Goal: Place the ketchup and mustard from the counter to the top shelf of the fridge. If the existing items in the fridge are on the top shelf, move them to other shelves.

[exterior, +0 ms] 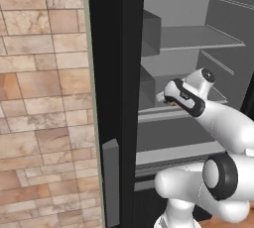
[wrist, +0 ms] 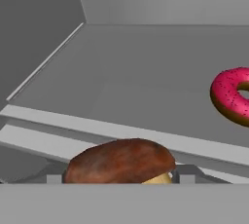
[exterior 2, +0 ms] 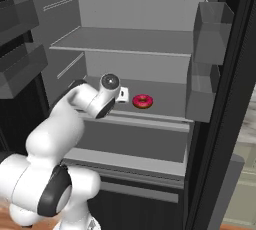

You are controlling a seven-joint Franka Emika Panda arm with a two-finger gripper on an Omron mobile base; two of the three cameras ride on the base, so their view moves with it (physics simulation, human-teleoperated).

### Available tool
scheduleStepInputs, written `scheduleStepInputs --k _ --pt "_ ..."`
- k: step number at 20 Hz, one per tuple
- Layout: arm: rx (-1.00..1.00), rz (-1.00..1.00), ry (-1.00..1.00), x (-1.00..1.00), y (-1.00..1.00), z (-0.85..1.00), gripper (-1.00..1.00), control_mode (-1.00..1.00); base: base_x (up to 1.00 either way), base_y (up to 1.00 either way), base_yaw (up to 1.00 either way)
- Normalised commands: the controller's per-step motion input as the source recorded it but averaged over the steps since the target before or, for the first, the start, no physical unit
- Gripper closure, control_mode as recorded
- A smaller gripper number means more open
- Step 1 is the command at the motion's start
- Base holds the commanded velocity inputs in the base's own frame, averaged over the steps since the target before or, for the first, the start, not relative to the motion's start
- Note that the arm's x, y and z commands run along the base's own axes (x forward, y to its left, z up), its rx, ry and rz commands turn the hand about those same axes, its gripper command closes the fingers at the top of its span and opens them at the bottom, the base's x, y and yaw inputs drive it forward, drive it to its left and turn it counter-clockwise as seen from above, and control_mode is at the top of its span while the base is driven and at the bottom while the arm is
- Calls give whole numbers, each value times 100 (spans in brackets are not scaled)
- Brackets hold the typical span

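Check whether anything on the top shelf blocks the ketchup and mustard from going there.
Nothing visible does. The top shelf looks bare. The pink donut lies on the shelf below, and the brown mushroom-like lump sits between the gripper fingers.

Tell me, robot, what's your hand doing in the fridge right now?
Hand closed on the brown mushroom, inside the fridge. Pink donut sits on the lower shelf. Top shelf bare. Nothing blocking.
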Motion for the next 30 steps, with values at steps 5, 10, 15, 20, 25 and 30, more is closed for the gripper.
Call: scheduleStepInputs --k 5,10,15,20,25,30 --pt "0 0 -5 32 7 -16 100 -100 0 0 0" --pt "-2 0 -6 45 0 -2 100 -100 0 0 0" --pt "-2 0 -4 51 0 -10 100 -100 0 0 0" --pt "-2 0 -4 66 0 -12 -100 -100 0 0 0" --pt "0 0 0 28 0 -2 -100 -100 0 0 0" --pt "0 0 -5 -9 0 3 -100 -100 0 0 0"
